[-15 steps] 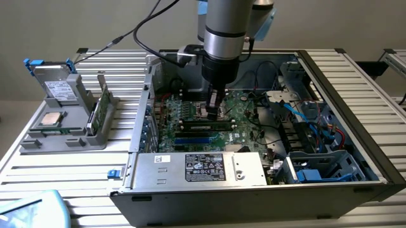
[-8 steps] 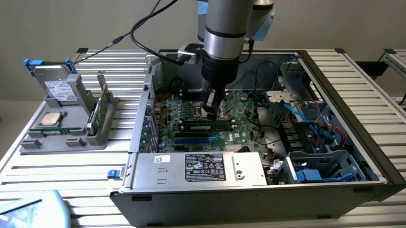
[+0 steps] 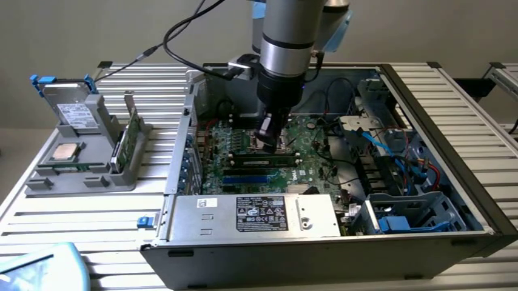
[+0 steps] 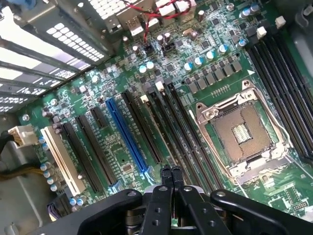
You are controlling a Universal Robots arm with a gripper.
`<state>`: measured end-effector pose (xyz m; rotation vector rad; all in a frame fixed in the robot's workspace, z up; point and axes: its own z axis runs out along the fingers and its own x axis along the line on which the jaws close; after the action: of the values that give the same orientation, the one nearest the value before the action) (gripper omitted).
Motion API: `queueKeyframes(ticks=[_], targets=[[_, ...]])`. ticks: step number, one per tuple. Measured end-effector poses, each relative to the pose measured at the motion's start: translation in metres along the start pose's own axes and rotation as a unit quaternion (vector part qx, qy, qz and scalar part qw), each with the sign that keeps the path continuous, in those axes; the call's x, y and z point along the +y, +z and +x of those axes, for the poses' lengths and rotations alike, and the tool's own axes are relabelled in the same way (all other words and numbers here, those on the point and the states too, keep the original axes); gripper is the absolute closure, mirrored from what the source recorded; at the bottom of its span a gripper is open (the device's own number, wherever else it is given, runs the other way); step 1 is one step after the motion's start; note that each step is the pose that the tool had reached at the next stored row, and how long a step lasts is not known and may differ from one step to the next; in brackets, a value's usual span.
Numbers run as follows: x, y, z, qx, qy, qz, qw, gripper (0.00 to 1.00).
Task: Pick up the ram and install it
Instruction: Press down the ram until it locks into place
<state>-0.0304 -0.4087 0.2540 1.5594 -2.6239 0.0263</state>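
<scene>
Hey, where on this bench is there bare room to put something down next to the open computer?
Bare slatted tabletop lies between the grey parts holder and the blue-rimmed object at the near corner. Another bare strip runs along the far edge behind the holder. Inside the computer case it is crowded: motherboard, cables, power supply, and the arm's tool.

The open grey metal computer case (image 3: 453,109) lies on the slatted metal table (image 3: 73,224), toward the exterior view's right. Inside it the green motherboard (image 3: 316,145) lies flat, with the silver boxy power supply (image 3: 251,215) at the case's near edge. The hand (image 3: 269,140) hangs over the board's middle, fingers together, just above a long green ram stick (image 3: 263,160) seated in a slot. Left of the case stands a grey plastic parts holder (image 3: 81,176); a green expansion card stands upright in it, with a square silver processor chip (image 3: 65,151) lying left of that.
</scene>
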Motion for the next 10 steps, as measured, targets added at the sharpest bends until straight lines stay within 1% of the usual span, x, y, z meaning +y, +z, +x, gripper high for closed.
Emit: queueKeyframes(ticks=[2,5,8,10], targets=[[0.0000,0.0000,0.0000,-0.0005,0.014,-0.0012,0.9999,0.90],[0.0000,0.0001,0.0000,-0.0011,0.036,-0.0031,0.9993,0.90],[0.0000,0.0002,0.0000,-0.0018,0.058,-0.0050,0.9983,0.90],[0.0000,0.0002,0.0000,-0.0022,0.073,-0.0062,0.9973,0.90]])
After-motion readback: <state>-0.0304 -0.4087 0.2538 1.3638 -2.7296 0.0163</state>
